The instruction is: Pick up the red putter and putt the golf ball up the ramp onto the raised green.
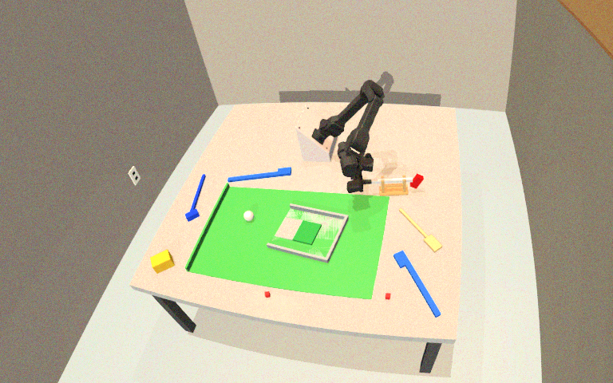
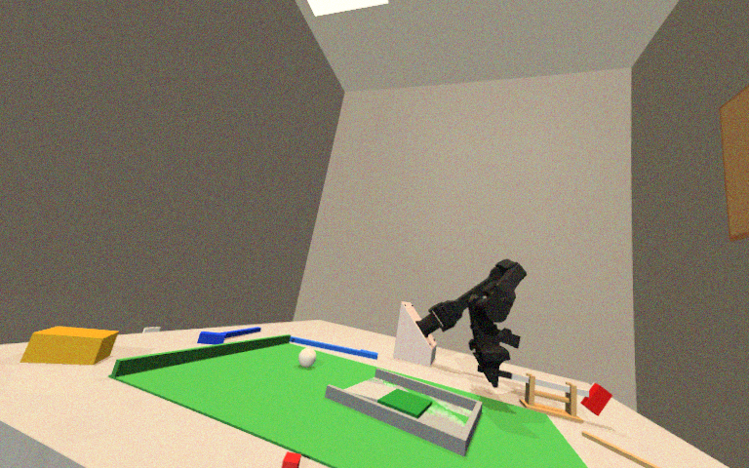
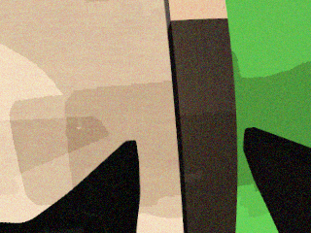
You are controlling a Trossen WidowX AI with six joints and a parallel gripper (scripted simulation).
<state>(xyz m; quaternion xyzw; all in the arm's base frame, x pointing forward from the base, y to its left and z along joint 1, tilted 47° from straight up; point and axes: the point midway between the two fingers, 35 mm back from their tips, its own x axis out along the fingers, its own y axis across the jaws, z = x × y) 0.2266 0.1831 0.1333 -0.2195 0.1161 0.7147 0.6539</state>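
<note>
The robot's gripper (image 1: 355, 189) (image 2: 495, 382) (image 3: 192, 144) is hovering over the dark grip of the red-headed putter (image 1: 417, 180) (image 2: 596, 399) (image 3: 204, 126), with its two fingers standing about half open. The grip is running between them, a gap showing on each side in the wrist view, so the pincer is holding nothing. The putter's pale shaft is resting across a wooden stand (image 1: 393, 189) (image 2: 552, 409) just beside the green mat (image 1: 235, 257) (image 2: 220, 386) (image 3: 272, 39), and its red head is sticking out past the stand's far side. The white golf ball (image 1: 248, 215) (image 2: 306, 357) is sitting on the mat, between the dark green end rail (image 1: 207, 226) (image 2: 198, 354) and the grey-walled ramp (image 1: 297, 254) (image 2: 397, 422). The raised green (image 1: 307, 231) (image 2: 405, 403) is lying inside the ramp's walls, with the ball well apart from it. A blue club (image 1: 259, 175) (image 2: 334, 347) is lying beside the mat's back edge, and a yellow block (image 1: 161, 261) (image 2: 68, 345) is standing beyond the end rail.
</note>
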